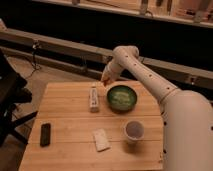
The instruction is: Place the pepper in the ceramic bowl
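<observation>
from where i stand the tool (105, 80) hangs over the back edge of the desk (70, 125), just left of the ceramic bowl (122, 98) and a little above its rim. a small red-orange speck, the pepper (104, 82), sits right at the tool's tip. it looks pinched there and clear of the wood, so i take the tool to be closed on it, with nothing else in its hold. the pepper is tiny next to the bowl, and i'd judge it very light, with a smooth skin that could slip and soft flesh that would bruise under a hard squeeze. a gentle pinch across its middle seems the right hold. being so light, it should drop into the bowl without a bounce if let go low over the speckled green inside. the bowl itself looks heavy and steady, and unlikely to shift. counting what is here: one pepper, one green bowl with nothing in it yet, one greyish cup (134, 131) in front of the bowl, one long white tube-like thing (93, 98) just left of the bowl, one pale flat packet (101, 139) near the front, and one dark flat slab (45, 134) towards the front left corner.
</observation>
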`<action>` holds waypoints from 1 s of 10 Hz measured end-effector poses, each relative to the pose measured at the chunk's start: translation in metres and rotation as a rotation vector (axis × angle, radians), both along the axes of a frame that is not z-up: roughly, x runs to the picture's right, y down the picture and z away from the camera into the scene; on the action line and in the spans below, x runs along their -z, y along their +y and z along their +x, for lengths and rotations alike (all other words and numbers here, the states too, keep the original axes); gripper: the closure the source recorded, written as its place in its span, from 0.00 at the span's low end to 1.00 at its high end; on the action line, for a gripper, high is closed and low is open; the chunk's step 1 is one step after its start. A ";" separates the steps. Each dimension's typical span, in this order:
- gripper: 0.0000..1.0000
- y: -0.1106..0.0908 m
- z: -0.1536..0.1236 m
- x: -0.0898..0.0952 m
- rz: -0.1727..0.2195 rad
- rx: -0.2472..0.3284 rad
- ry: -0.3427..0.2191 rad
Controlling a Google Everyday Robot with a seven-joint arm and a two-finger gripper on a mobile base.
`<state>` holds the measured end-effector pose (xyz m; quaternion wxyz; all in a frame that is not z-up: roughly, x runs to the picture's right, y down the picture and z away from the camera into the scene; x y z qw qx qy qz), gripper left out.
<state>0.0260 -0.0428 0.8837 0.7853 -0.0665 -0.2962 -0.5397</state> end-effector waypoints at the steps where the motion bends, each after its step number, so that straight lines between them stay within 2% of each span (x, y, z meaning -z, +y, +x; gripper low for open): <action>1: 0.92 0.001 0.003 0.000 -0.002 -0.008 0.001; 10: 0.92 0.010 0.039 0.000 -0.008 -0.079 0.029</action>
